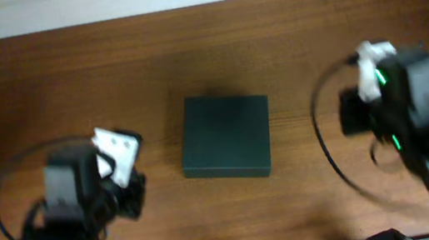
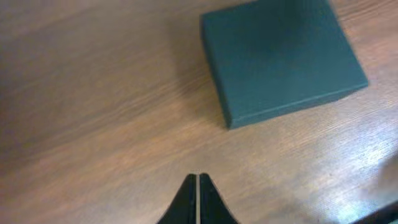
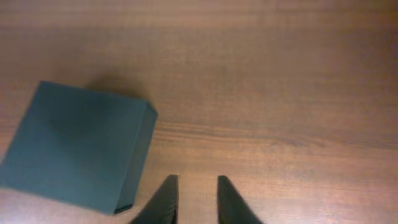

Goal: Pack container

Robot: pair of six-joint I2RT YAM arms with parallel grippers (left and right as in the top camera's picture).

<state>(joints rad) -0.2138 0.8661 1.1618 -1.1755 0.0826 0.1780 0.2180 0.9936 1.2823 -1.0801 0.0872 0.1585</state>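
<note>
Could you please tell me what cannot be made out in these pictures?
- Container contents: hidden, since it is closed in every view.
- One container corner: cut off by the right wrist view's left edge.
- Right gripper: blurred overhead.
- Left gripper: blurred overhead too.

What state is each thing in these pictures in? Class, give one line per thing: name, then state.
container: closed, flat on the table, nothing touching it
left tool: shut, empty, clear of the container
right tool: open, empty, clear of the container
</note>
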